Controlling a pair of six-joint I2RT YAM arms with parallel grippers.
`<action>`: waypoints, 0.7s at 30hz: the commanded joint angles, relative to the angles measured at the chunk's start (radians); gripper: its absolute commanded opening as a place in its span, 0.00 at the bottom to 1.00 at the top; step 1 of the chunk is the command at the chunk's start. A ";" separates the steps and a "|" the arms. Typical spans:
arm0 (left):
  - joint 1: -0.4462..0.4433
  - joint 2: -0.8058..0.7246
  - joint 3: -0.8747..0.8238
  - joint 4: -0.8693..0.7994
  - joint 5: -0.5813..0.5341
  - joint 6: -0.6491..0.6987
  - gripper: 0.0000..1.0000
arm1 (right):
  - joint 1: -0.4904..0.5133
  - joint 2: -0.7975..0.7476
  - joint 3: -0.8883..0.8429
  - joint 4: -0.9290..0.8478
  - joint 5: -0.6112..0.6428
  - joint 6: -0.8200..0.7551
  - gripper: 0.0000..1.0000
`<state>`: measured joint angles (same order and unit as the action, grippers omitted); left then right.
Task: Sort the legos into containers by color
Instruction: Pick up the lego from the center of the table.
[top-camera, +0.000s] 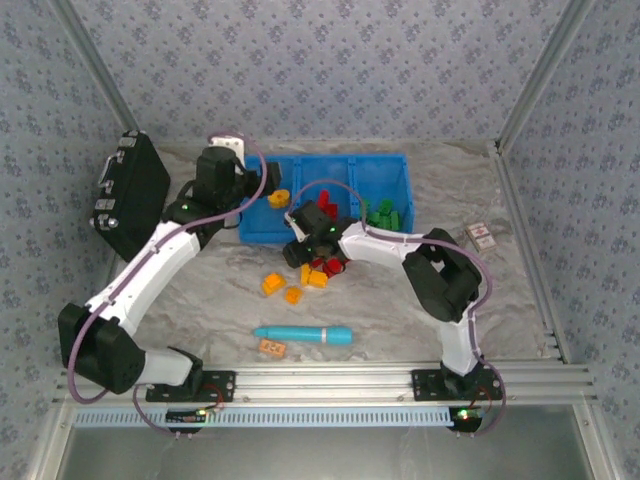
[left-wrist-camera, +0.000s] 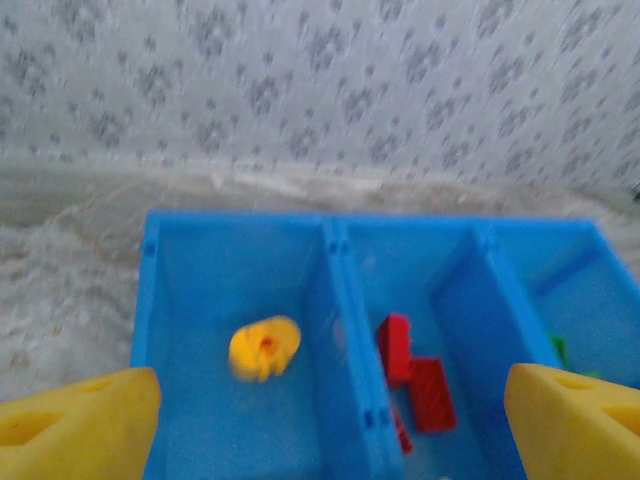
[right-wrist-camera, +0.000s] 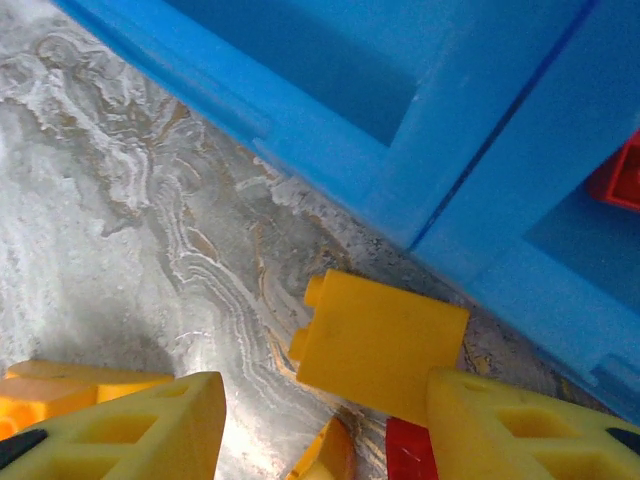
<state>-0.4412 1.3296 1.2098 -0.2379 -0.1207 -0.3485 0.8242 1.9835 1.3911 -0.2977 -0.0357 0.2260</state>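
Overhead, a grey marbled table carries a bright blue three-compartment plastic tray toward its far side. Above the tray's left compartment the left gripper hovers, jaws wide apart and empty, with a blurred yellow studded brick below. Just near of the tray, the right gripper stands with jaws apart around a yellow brick lying on the table. Red bricks sit in the middle compartment, green bricks in the right one.

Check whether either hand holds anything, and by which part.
Nothing held: left hand gapes over the blue plastic bin; right hand straddles an ungripped yellow plastic brick.
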 joint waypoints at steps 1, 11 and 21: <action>-0.001 -0.110 -0.009 -0.054 -0.034 0.024 0.89 | 0.002 0.038 0.049 -0.074 0.056 0.035 0.57; 0.055 -0.333 -0.124 -0.161 -0.086 0.035 0.93 | -0.005 0.125 0.146 -0.154 0.129 0.110 0.62; 0.116 -0.412 -0.162 -0.190 -0.056 0.038 0.94 | -0.012 0.190 0.213 -0.202 0.157 0.119 0.62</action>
<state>-0.3378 0.9436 1.0515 -0.4168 -0.1898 -0.3244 0.8204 2.1502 1.5791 -0.4488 0.0978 0.3256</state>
